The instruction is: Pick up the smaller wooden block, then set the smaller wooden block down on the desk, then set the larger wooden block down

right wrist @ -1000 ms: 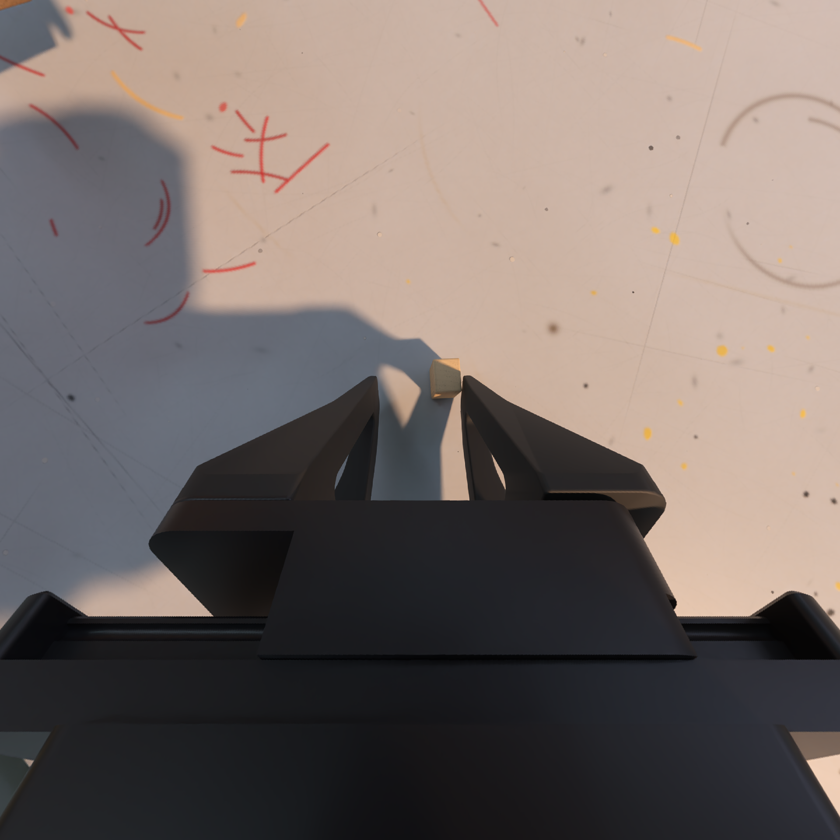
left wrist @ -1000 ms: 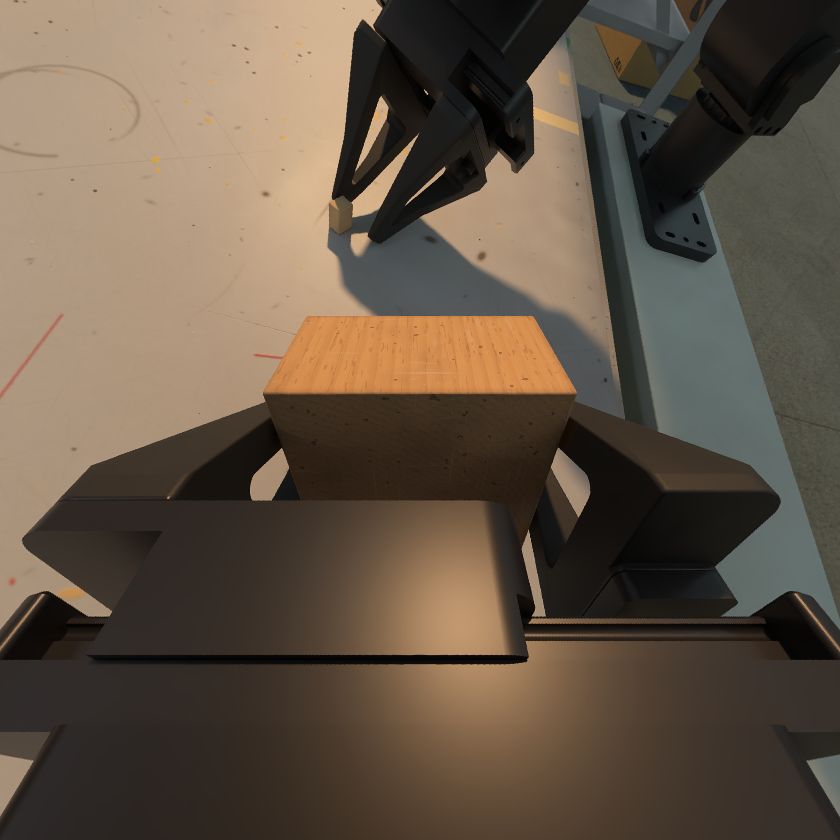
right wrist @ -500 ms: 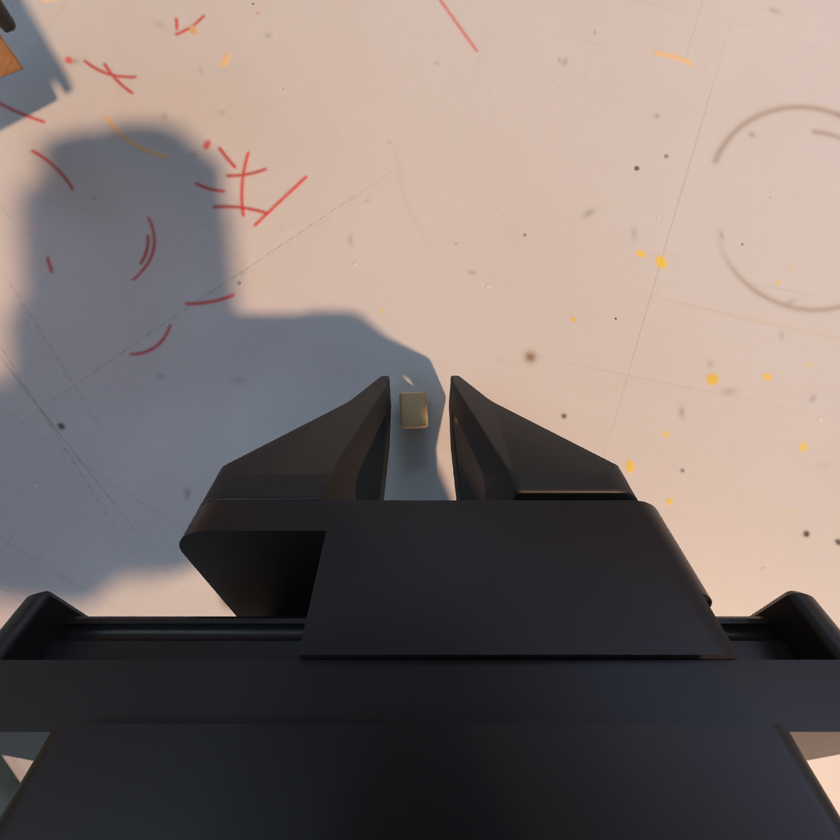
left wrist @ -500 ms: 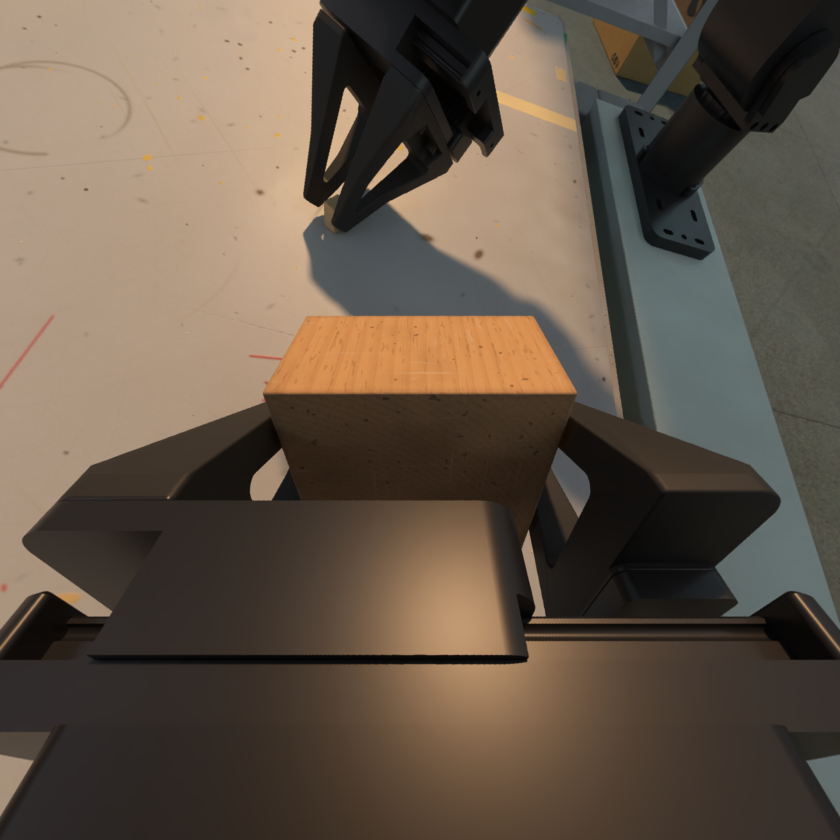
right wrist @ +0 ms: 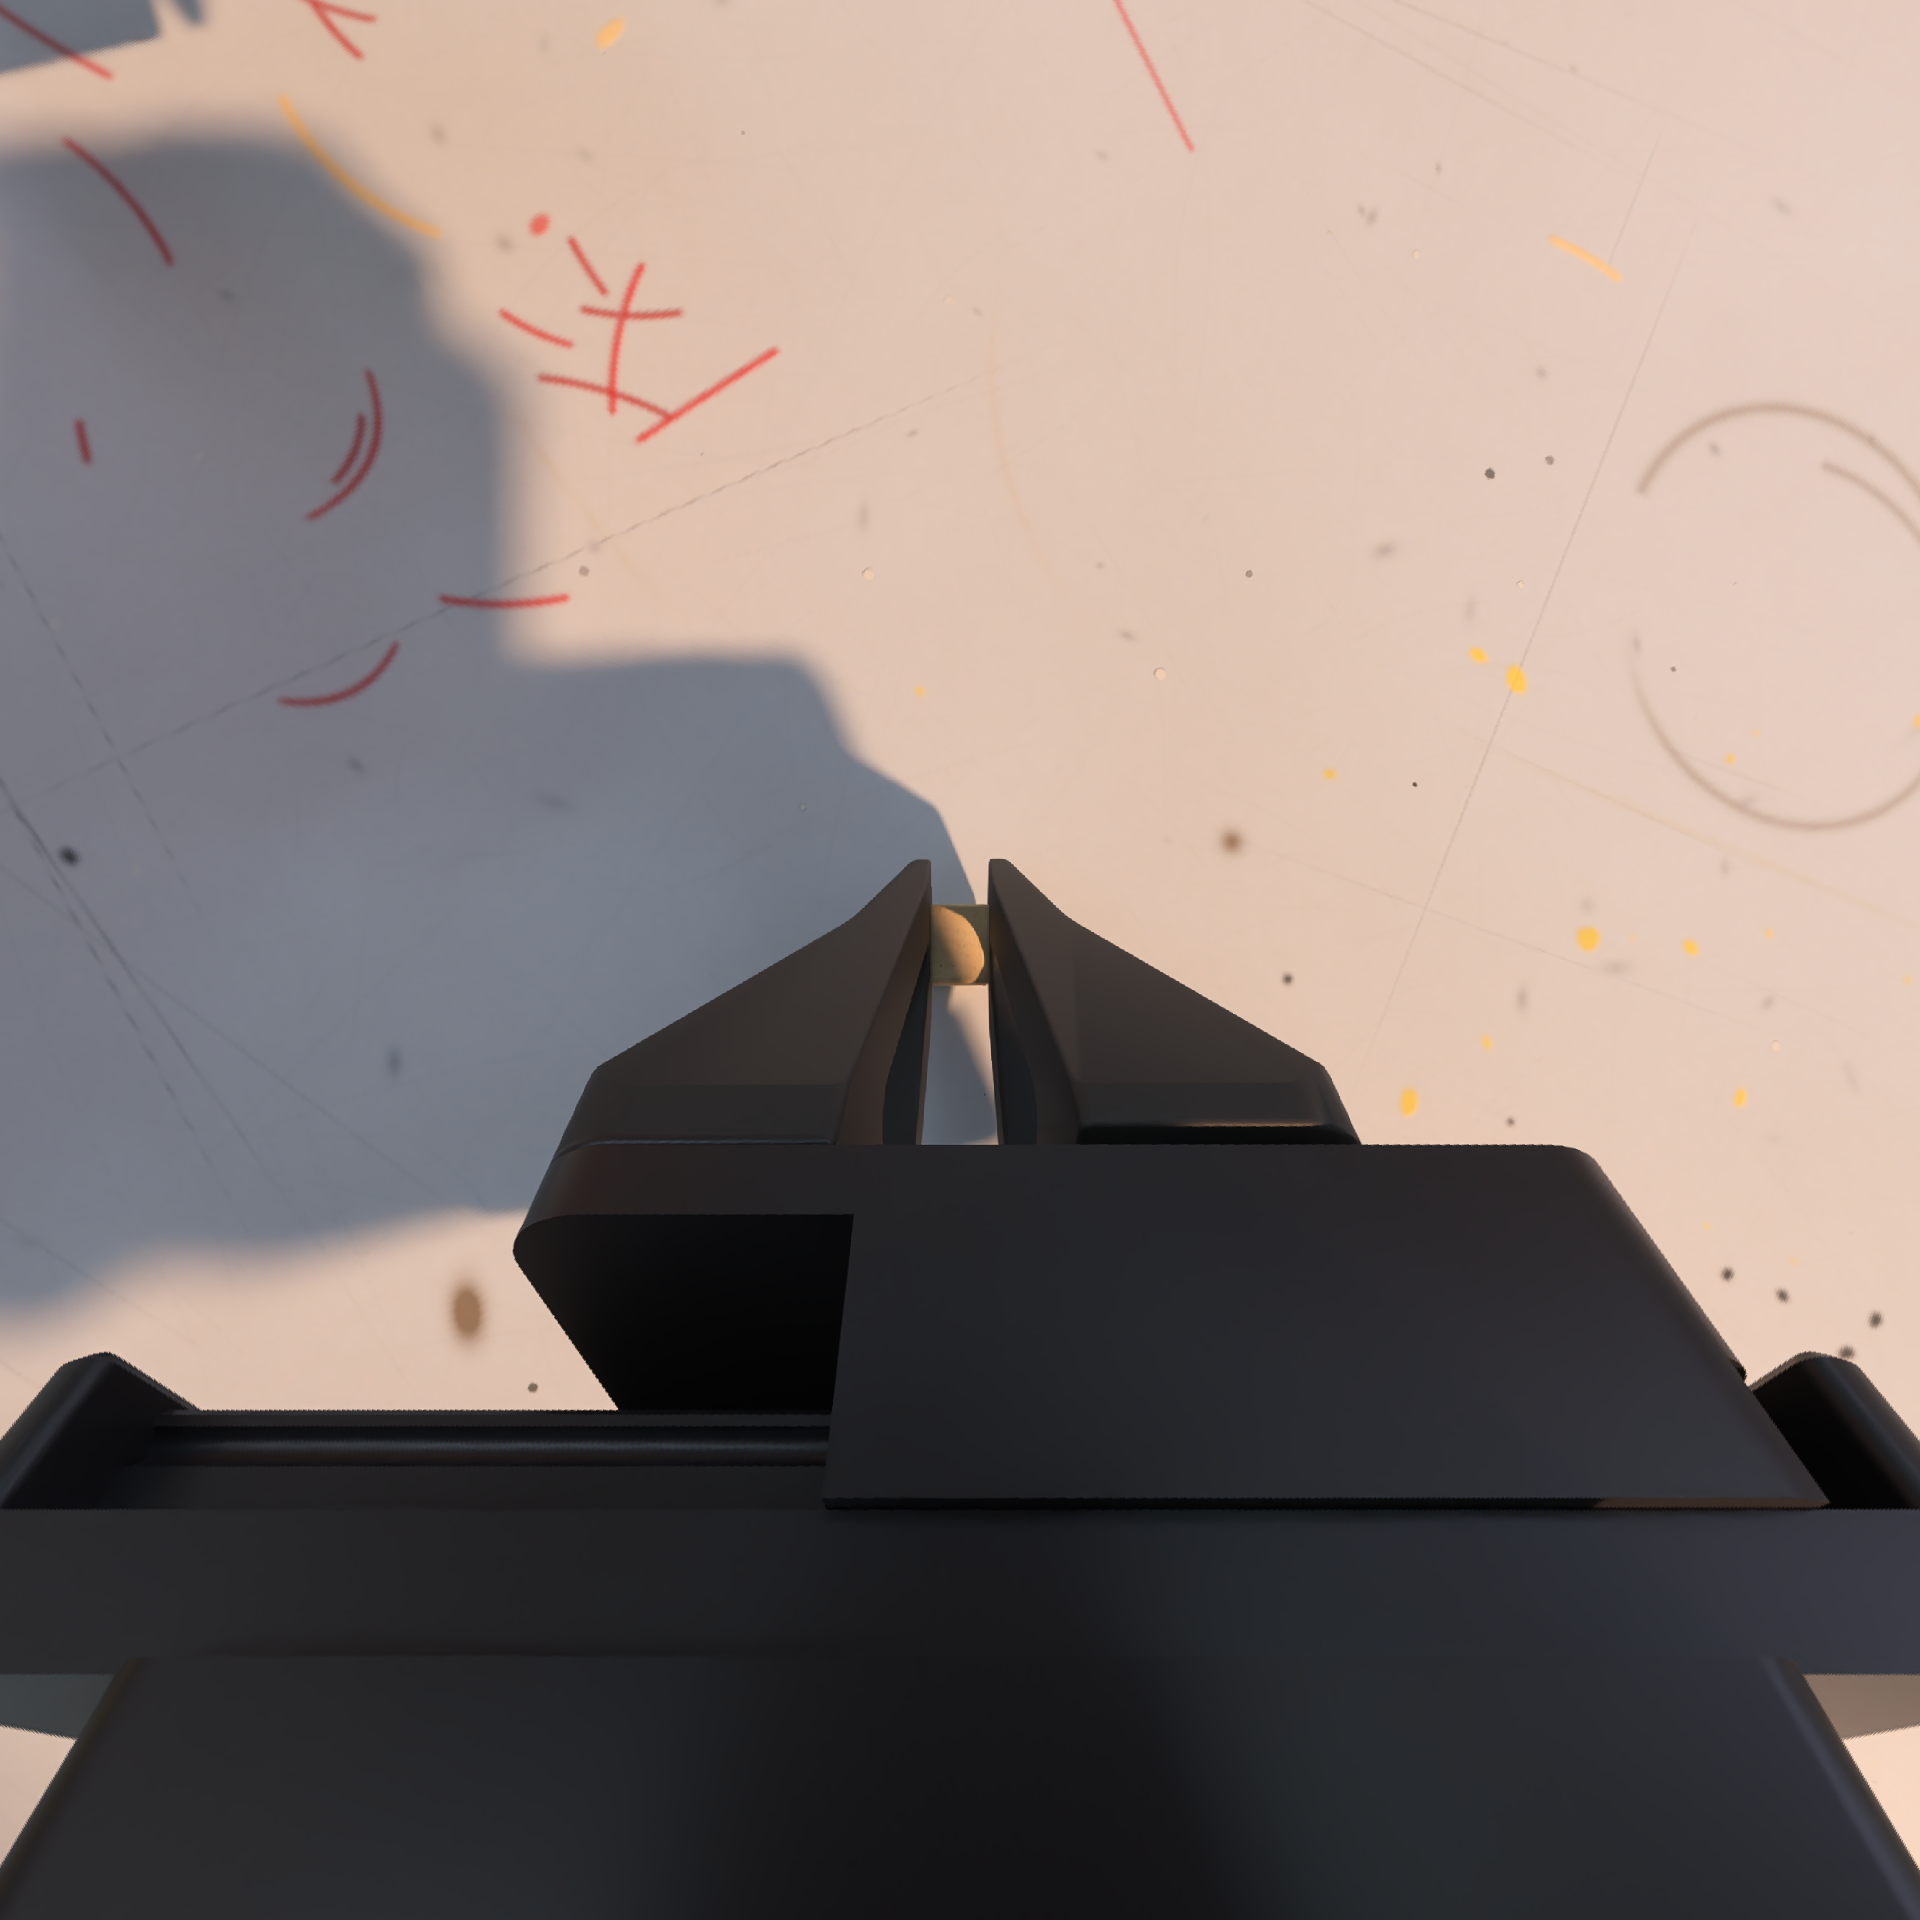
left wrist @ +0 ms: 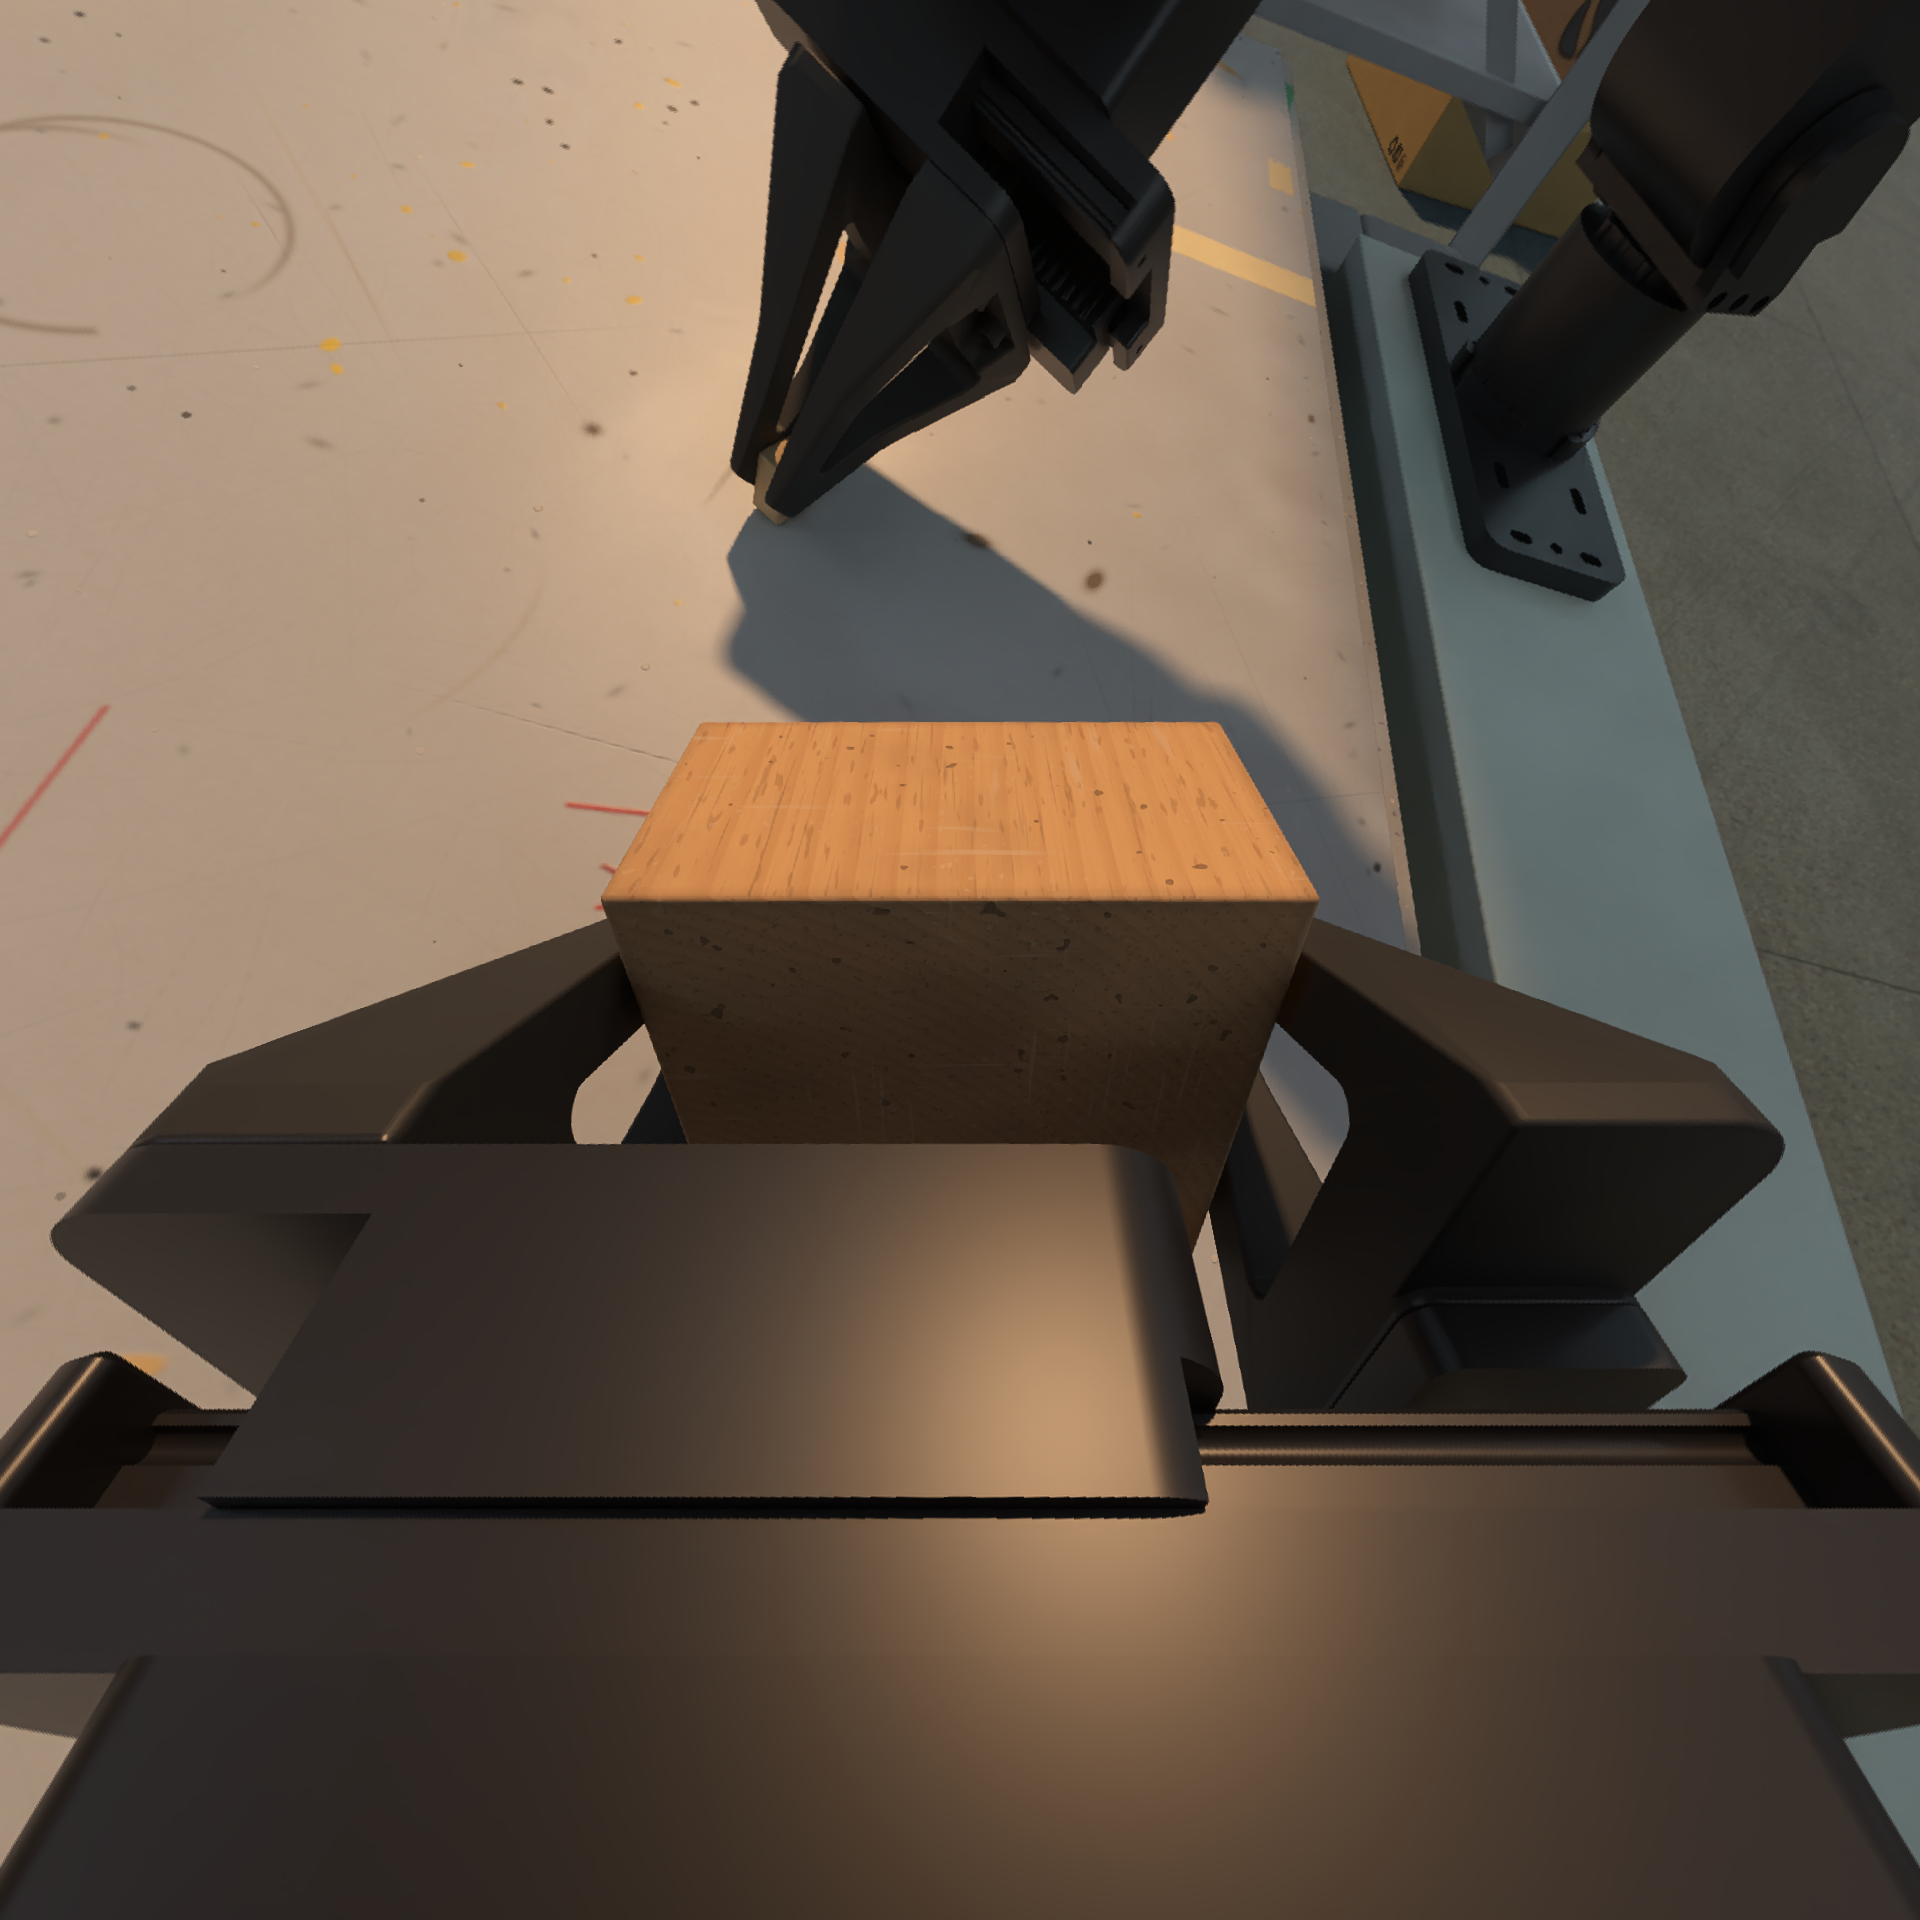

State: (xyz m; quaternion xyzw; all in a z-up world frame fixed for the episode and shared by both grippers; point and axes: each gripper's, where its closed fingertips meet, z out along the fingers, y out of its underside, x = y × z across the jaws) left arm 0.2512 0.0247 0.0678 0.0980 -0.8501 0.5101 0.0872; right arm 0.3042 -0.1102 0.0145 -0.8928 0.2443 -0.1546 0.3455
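My left gripper (left wrist: 961,997) is shut on the larger wooden block (left wrist: 956,831), an orange-brown block filling the space between its fingers, held above the desk. My right gripper (right wrist: 959,904) is shut on the smaller wooden block (right wrist: 956,943), a tiny pale block pinched between its fingertips. In the left wrist view the right gripper (left wrist: 779,488) stands beyond the larger block, tips down at the desk, with only a sliver of the smaller block (left wrist: 767,486) showing.
The beige desk (left wrist: 312,623) bears red and yellow marks and faint rings. A grey rail (left wrist: 1507,727) runs along its right edge with the right arm's black base plate (left wrist: 1527,436) bolted to it. Arm shadows fall on the desk.
My right gripper moved over the smaller block and closed its fingers on it. My left gripper kept the larger block and barely moved.
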